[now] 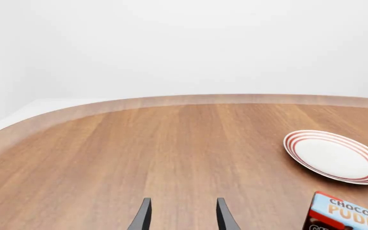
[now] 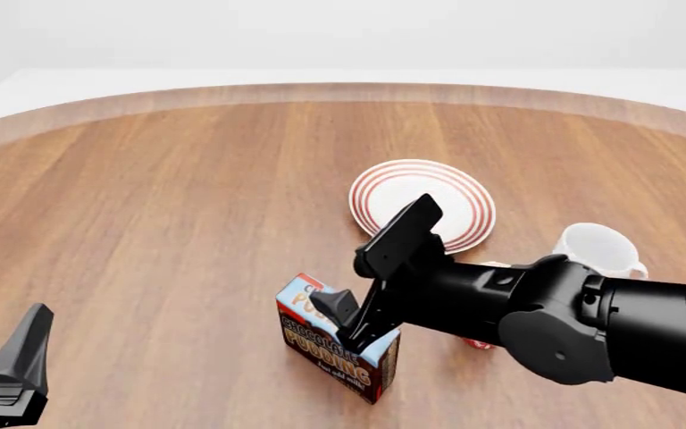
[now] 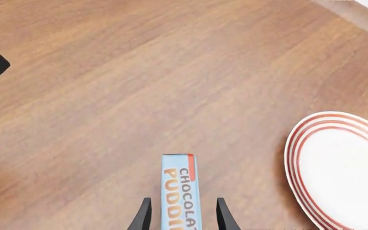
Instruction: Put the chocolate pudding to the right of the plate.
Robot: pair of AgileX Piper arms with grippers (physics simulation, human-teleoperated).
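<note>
Straddling the chocolate pudding [image 3: 178,195] with our right gripper [image 3: 180,214], fingers apart on either side and not yet pinching, we ready a lift. It stands near the plate [image 2: 463,204], on its left. Our left gripper [image 1: 181,215] hangs open, idle.

One pudding [image 2: 337,347] on the table [image 2: 176,206], one plate [image 2: 422,206], and one white mug [image 2: 599,250] toward the right edge. A red-and-white scrap [image 2: 482,342] pokes out under the right arm, possibly a second mug, hard to tell. Two grippers: left [image 2: 4,371], right [image 2: 349,320].
</note>
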